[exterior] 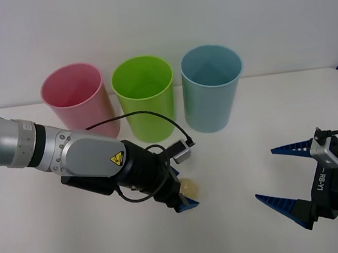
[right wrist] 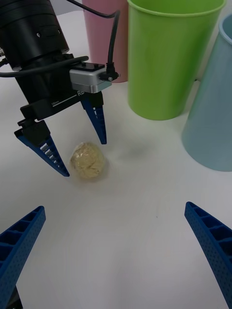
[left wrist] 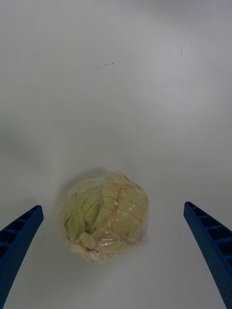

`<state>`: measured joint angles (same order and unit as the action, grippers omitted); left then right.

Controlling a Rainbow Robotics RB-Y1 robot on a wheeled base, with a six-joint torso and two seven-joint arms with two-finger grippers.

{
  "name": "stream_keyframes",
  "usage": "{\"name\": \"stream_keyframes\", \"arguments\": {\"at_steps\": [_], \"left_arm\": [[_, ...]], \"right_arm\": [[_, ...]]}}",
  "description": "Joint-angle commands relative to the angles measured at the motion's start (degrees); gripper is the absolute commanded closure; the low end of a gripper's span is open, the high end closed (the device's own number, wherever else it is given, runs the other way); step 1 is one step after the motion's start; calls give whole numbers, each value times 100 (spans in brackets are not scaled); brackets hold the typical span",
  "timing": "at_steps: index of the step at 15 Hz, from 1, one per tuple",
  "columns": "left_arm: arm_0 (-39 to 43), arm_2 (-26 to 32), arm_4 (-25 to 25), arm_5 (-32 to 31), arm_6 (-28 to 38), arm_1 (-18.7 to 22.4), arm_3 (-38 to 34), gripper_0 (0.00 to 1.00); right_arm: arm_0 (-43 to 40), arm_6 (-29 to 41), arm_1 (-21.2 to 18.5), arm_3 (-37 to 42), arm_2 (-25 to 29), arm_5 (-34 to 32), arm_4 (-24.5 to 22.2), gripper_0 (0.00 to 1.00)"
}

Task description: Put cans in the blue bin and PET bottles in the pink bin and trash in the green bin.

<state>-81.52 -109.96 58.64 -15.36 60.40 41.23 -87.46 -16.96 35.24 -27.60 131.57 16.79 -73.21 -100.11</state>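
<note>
The trash [exterior: 192,189], a small wrinkled beige-yellow ball, lies on the white table [exterior: 241,228] in front of the green bin [exterior: 144,99]. My left gripper [exterior: 183,192] hangs open right over it, one blue finger on each side, not touching. From the left wrist the trash [left wrist: 104,218] sits between the open left gripper [left wrist: 113,207] fingertips. My right gripper [exterior: 265,173] stands open at the front right, facing the trash [right wrist: 88,161] and the left gripper [right wrist: 84,158]. The pink bin [exterior: 74,97] stands left of the green one, the blue bin [exterior: 213,88] right of it.
The three bins stand in a row along the table's back edge against a white wall. A black cable [exterior: 156,119] loops from the left wrist in front of the green bin. Bare table lies between the two grippers.
</note>
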Motion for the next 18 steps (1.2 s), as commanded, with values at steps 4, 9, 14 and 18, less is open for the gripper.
{"name": "stream_keyframes", "arguments": {"at_steps": [4, 9, 14, 18], "left_arm": [[206, 1, 104, 59, -28, -142, 195, 0], [329, 1, 148, 200, -37, -405, 450, 0], [373, 9, 139, 235, -54, -599, 766, 0], [382, 1, 139, 235, -54, -625, 722, 0]], "right_arm": [[0, 0, 0, 0, 0, 0, 0, 0], [0, 0, 0, 0, 0, 0, 0, 0], [0, 0, 0, 0, 0, 0, 0, 0], [0, 0, 0, 0, 0, 0, 0, 0]]}}
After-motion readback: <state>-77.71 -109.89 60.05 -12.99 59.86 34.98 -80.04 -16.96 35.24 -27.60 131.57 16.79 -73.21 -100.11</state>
